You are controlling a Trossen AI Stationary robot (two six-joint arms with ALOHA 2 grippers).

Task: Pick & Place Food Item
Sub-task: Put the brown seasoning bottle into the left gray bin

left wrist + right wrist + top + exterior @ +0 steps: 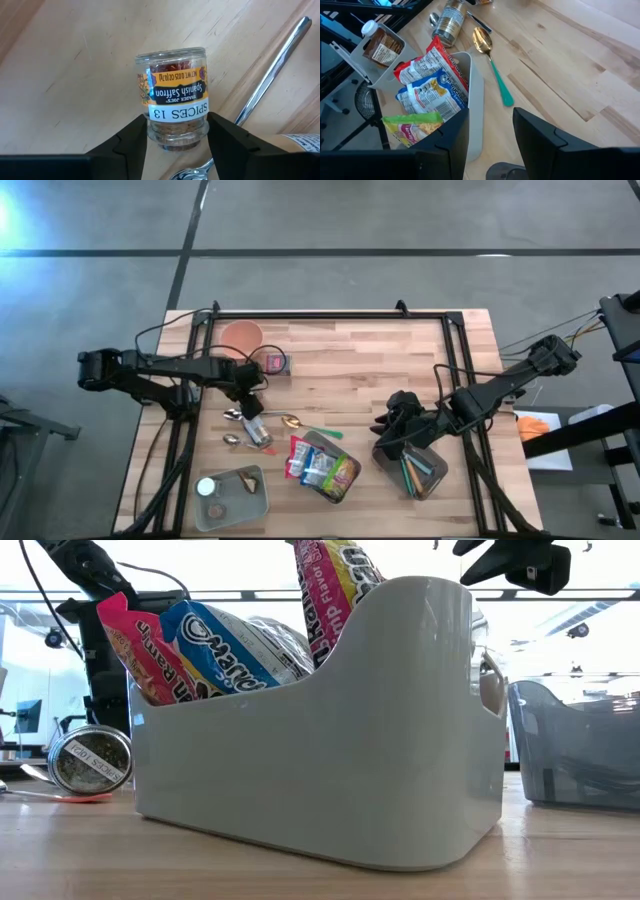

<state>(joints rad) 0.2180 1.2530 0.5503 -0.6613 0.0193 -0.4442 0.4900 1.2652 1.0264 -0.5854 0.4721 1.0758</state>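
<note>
A small glass saffron jar (172,95) with an orange label and a white sticker lies on its side on the wood table. My left gripper (177,127) points down over it, with one finger on each side of the jar's near end. In the high view my left gripper (250,395) hides the jar. My right gripper (491,125) hangs open and holds nothing. It is at the table's right, above a dark bin (412,465). A grey caddy (325,470) near the front edge holds several snack packets (215,645). My left gripper has the saffron jar between its two fingers at the end nearest the wrist (177,137), one finger against each side. The fingers come from above, pointing down, and lie across the jar. The jar lies flat on the table.
A larger spice jar (258,430) lies beside two silver spoons (232,416) and a gold spoon with a green handle (492,65). A small pink-labelled jar (275,363) and an orange bowl (241,336) stand farther back. A grey tray (232,498) sits front left.
</note>
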